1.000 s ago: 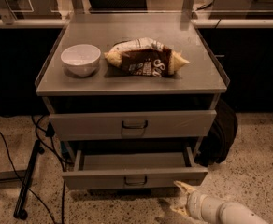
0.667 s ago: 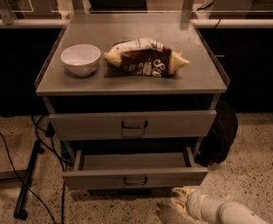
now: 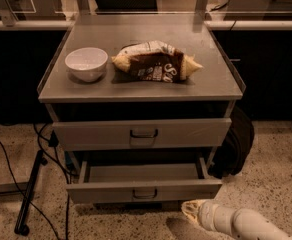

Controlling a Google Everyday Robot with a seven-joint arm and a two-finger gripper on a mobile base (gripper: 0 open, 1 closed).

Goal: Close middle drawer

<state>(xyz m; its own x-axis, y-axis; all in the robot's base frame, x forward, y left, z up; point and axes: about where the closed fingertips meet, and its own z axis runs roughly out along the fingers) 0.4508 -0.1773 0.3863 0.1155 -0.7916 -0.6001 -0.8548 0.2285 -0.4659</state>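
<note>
The middle drawer (image 3: 143, 189) is pulled out of the grey cabinet. Its plain grey tray (image 3: 141, 173) shows, and its low front panel carries a small loop handle (image 3: 145, 194). Above it sits a taller-fronted grey drawer (image 3: 142, 132) with a bigger handle, standing slightly proud of the cabinet. My gripper (image 3: 192, 211) is at the bottom right on a white arm (image 3: 241, 224). It is low, just below and in front of the right end of the middle drawer's front panel, and apart from it.
On the cabinet top (image 3: 136, 86) stand a white bowl (image 3: 86, 63) and a brown-and-white snack bag (image 3: 157, 62). A black bag (image 3: 236, 144) leans at the cabinet's right side. Cables and a black stand base (image 3: 28, 194) lie on the speckled floor at left.
The gripper has dropped a little lower in front of the drawer's right end. The drawer has not moved.
</note>
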